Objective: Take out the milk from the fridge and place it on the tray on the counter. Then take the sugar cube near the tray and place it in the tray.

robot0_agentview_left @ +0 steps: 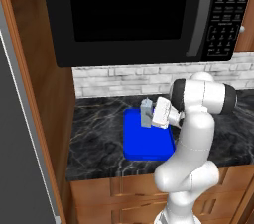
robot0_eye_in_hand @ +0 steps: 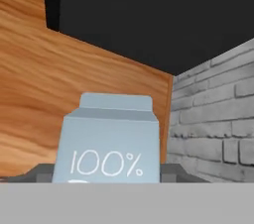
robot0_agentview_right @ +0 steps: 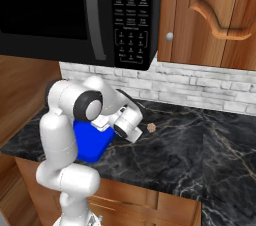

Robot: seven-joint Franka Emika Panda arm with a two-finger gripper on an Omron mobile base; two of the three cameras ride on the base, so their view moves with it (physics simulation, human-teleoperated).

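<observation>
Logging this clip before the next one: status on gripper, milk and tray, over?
Gripper shut on milk, carton upright over the tray's back edge. Sugar cube on counter, right of tray. Nothing in the way.

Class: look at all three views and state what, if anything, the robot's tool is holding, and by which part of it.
The tool holds the milk by its lower body, one finger on each side, upright over the tray.
</observation>
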